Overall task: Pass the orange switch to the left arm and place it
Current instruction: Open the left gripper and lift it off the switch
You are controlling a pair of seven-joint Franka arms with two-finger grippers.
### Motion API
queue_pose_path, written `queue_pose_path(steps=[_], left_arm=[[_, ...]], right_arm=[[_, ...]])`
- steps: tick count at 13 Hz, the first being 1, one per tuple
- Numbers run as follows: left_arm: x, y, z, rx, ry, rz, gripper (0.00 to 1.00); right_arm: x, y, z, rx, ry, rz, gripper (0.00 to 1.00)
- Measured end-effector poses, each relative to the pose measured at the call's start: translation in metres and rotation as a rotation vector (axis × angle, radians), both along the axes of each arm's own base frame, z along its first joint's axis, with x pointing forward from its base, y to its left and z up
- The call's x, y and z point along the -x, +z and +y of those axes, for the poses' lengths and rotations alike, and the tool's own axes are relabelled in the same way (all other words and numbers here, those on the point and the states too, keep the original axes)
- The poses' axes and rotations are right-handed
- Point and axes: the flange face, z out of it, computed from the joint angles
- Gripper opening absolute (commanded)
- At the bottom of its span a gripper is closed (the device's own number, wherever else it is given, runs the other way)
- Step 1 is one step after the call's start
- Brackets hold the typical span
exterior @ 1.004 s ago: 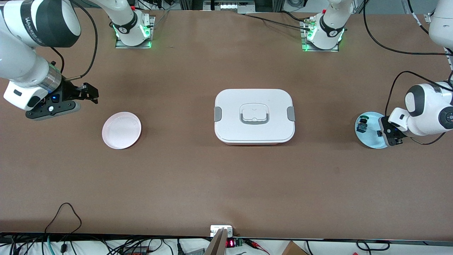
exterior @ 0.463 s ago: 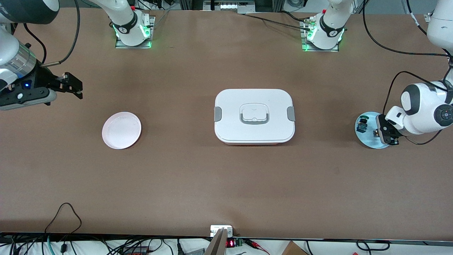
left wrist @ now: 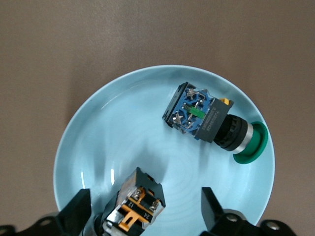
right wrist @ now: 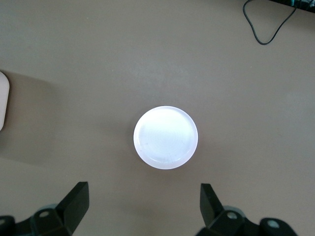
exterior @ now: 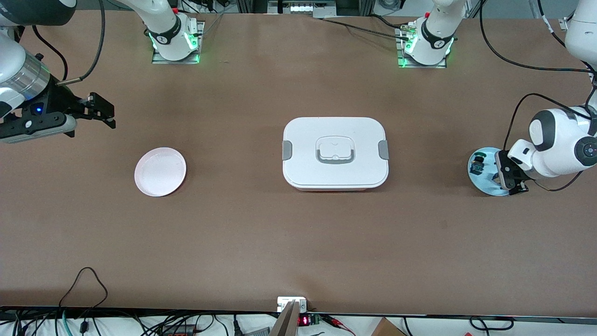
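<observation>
At the left arm's end of the table: the blue plate point(exterior: 482, 173) lies near the table edge, and the left gripper point(left wrist: 145, 211) is right down over it.
Left jaws: spread wide, one on each side of the orange switch point(left wrist: 132, 206), not touching it.
Orange switch: lying on the blue plate, beside the green-capped switch point(left wrist: 211, 123), the two apart.
Box point(exterior: 335, 153): mid-table, lid on.
Right gripper point(exterior: 100, 109): up over the right arm's end of the table, waiting, jaws spread, nothing held.
Pink plate point(exterior: 160, 171): on the table near that end.
</observation>
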Motion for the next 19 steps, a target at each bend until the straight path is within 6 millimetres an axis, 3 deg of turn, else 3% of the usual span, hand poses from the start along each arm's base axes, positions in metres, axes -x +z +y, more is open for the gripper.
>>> queue_pose_path(steps=[3,8,15,19], left_arm=[[-0.004,0.033,-0.005,-0.019,-0.009,0.026,1.0],[-0.018,0.154,-0.034,-0.108,0.076,0.082,1.0],[-0.036,0.275,-0.123,-0.224,0.596,0.147,1.0],[-0.035,0.313,-0.141,-0.207,0.897,0.16,1.0]], right_arm=[[0.0,0.0,-0.004,0.001,-0.01,0.007,1.0],[0.0,0.0,-0.004,0.001,-0.01,0.007,1.0],[0.0,0.0,-0.003,0.001,-0.01,0.007,1.0],[0.0,0.0,-0.003,0.001,-0.008,0.007,1.0]])
